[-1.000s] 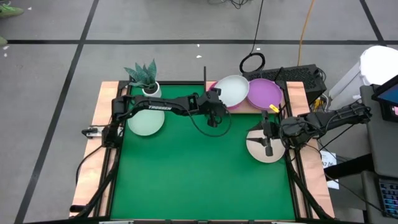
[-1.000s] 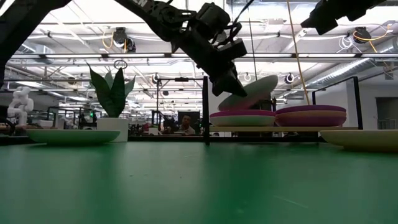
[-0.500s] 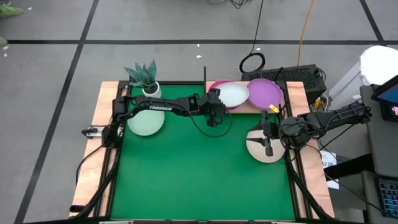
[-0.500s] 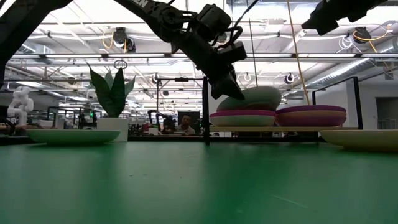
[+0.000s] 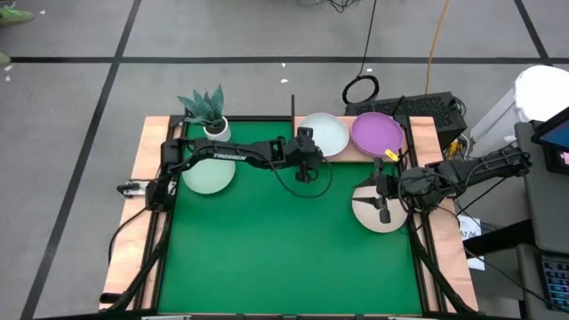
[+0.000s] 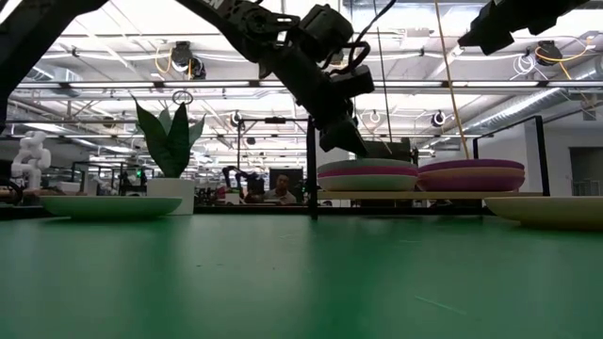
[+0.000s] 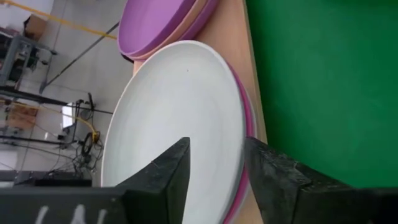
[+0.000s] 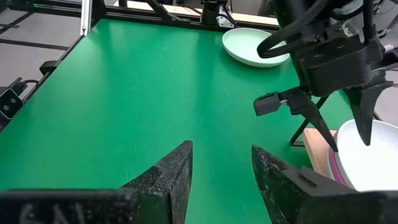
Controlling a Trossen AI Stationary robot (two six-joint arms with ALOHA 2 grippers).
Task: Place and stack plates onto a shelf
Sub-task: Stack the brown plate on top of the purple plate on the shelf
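left claw: fingers apart, at rim of white plate lying atop left stack on shelf | right claw: apart, over beige plate

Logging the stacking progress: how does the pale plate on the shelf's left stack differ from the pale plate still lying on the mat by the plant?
The pale plate on the shelf tops a stack, over a pink plate; the pale plate on the mat lies alone on the green mat. The shelf plate has the left gripper open right at its edge; the mat plate lies under that arm, no gripper at it. Both are round, shallow and flat.
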